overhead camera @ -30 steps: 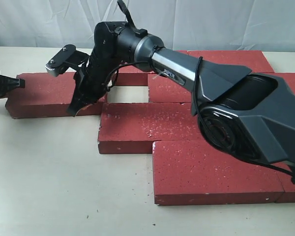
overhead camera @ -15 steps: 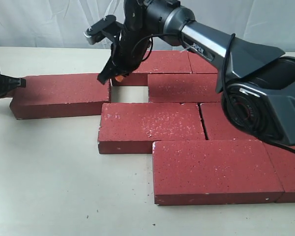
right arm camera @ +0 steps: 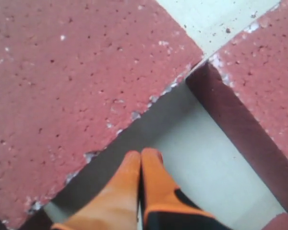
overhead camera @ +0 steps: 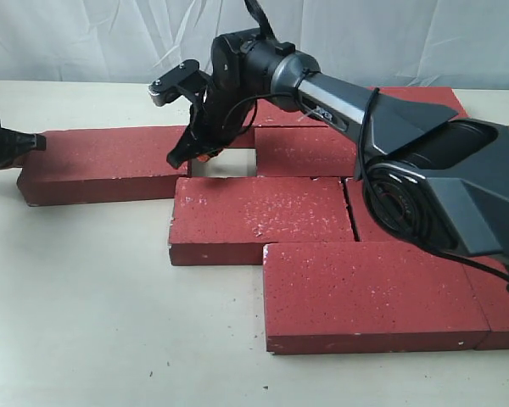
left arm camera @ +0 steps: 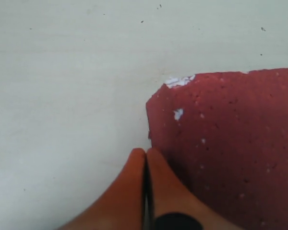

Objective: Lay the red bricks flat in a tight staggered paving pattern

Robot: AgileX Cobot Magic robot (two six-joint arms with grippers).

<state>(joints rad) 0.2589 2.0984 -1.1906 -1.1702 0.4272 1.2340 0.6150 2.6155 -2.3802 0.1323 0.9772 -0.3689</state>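
Several red bricks lie flat on the table. A long left brick (overhead camera: 102,161) lies apart from the middle brick (overhead camera: 259,216) but meets the front brick (overhead camera: 373,292) and the back brick (overhead camera: 310,153). A square gap (overhead camera: 225,163) of bare table stays open between them. My right gripper (overhead camera: 180,158) is shut and empty, its orange fingertips (right arm camera: 151,158) low over this gap beside a brick edge (right arm camera: 62,86). My left gripper (overhead camera: 36,142) is shut too, its tips (left arm camera: 145,152) against the left brick's outer end corner (left arm camera: 230,143).
More red bricks (overhead camera: 407,102) fill the back right of the table. The right arm's dark body (overhead camera: 424,178) stretches over the bricks on the right. Bare pale table (overhead camera: 85,305) lies in front and to the left. A white curtain hangs behind.
The right gripper lifted off the left brick's right end, swung back and right, then dipped toward the gap. The left brick sits slightly further right than a second ago.
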